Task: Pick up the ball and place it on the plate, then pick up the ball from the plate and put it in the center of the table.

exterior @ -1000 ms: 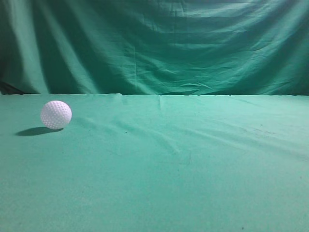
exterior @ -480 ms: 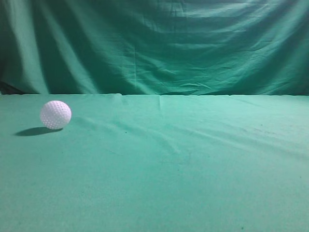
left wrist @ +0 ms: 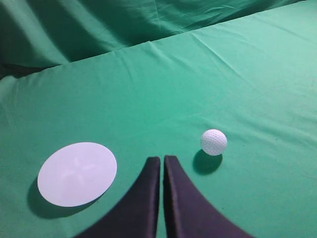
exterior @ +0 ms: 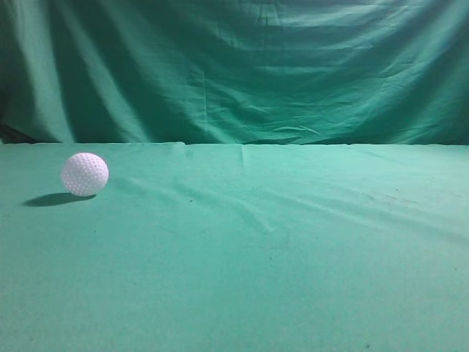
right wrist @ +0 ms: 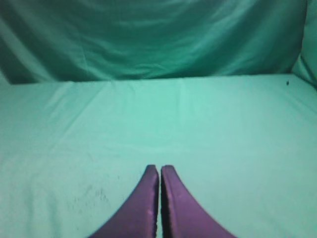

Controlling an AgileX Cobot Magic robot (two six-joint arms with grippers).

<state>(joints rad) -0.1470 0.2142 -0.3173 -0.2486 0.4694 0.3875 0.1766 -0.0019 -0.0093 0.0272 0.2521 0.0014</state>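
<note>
The ball [exterior: 85, 174], white and dimpled, rests on the green table [exterior: 278, 249] at the left in the exterior view. In the left wrist view the ball [left wrist: 214, 142] lies just ahead and to the right of my left gripper [left wrist: 162, 159], which is shut and empty above the cloth. A flat white round plate [left wrist: 77, 173] lies to the left of that gripper. My right gripper [right wrist: 160, 169] is shut and empty over bare green cloth. Neither gripper shows in the exterior view, and the plate is out of view there.
A draped green cloth backdrop [exterior: 234, 66] hangs behind the table's far edge. The backdrop also shows in the left wrist view [left wrist: 74, 25] and the right wrist view [right wrist: 148, 34].
</note>
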